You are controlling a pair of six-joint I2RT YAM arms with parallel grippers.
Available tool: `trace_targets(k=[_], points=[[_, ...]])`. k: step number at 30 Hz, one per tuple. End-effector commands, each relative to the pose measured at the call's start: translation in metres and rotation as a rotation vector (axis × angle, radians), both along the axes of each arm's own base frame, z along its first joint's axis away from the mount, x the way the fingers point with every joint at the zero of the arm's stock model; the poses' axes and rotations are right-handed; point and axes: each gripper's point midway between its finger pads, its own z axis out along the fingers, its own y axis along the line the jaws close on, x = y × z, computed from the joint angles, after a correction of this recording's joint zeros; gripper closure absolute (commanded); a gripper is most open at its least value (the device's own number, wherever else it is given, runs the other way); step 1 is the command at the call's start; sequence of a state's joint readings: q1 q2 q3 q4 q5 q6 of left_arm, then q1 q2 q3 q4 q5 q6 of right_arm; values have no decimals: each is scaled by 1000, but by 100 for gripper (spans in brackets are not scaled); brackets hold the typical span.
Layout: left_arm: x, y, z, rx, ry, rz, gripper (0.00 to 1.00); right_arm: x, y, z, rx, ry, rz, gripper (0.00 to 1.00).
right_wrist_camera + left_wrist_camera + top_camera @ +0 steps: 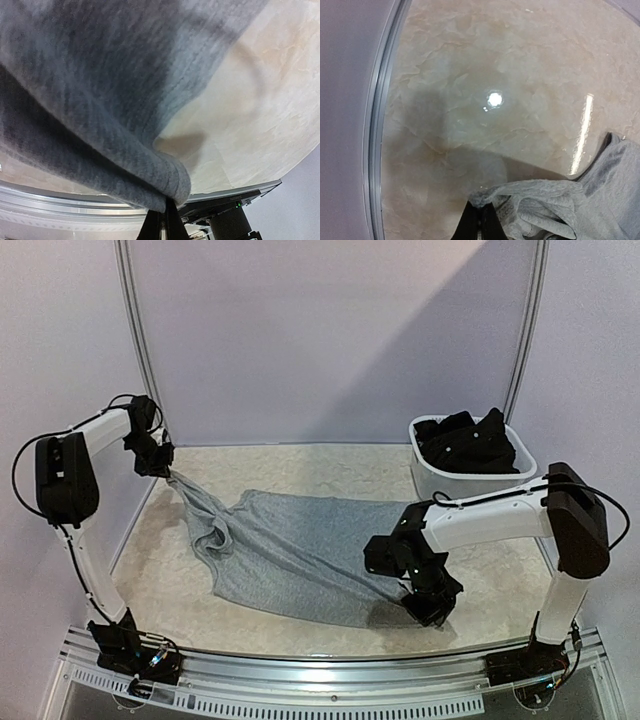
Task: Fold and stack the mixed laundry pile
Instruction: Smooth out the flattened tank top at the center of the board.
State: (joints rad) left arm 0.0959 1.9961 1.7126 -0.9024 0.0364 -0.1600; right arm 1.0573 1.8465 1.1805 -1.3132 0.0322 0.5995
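Observation:
A light grey sleeveless top (290, 550) lies stretched across the marbled table between my two arms. My left gripper (168, 468) at the far left is shut on the top's shoulder strap end (482, 199), lifted off the table. My right gripper (432, 608) near the front edge is shut on the hem (172, 190), which drapes over the fingers and fills most of the right wrist view. Black garments (468, 443) of the pile lie heaped in the basket at the right.
A white plastic laundry basket (428, 480) stands at the back right of the table. The curved metal rail (377, 130) bounds the table on the left, and the metal front edge (60, 210) runs just below my right gripper.

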Motion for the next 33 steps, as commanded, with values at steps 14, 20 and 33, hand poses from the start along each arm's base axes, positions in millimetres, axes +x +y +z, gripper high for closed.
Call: trace_targets(k=[14,20,33], points=[[-74,-35,42,90,42,-31,23,68,49,49,154,-112,79,50],[-126,-97,31,9,83,-87,38,112,45,82,250,-232,-7,47],[-171,-157,-30,-48,219,-200,55,119,29,92,292,-286,-62,47]])
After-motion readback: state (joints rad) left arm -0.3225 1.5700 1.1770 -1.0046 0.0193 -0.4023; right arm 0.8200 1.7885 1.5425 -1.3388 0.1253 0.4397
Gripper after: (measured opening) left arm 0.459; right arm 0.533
